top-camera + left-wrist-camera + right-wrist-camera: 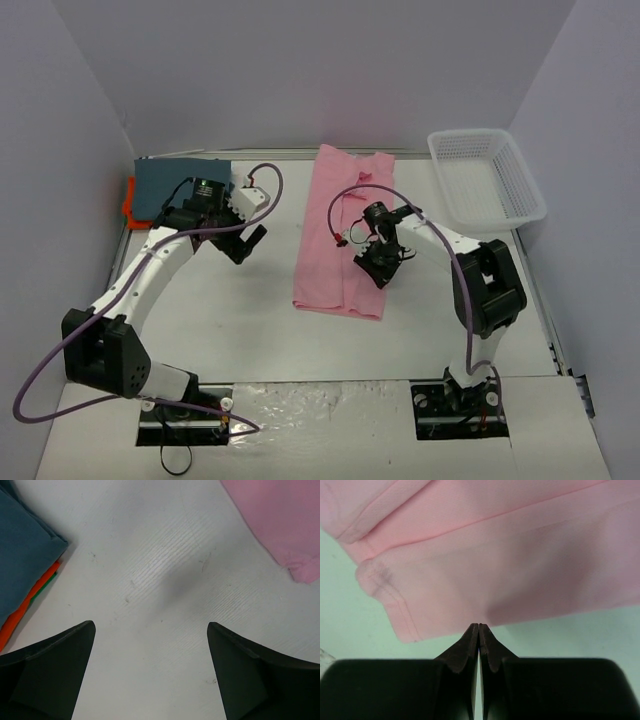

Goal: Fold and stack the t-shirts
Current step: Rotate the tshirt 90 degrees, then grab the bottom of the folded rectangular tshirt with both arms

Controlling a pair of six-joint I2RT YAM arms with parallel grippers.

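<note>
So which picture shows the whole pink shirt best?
The top view. There the pink shirt shows end to end, as a long folded strip. The right wrist view sees only a close-up of one hemmed corner; the left wrist view catches just a bit of it, top right.

right gripper [478,628] jaws pressed together, tips on the near edge of pink t-shirt [510,555]; cloth lies smooth there. stitched hem corner [395,605] left of tips, lying on table [345,615].
</note>
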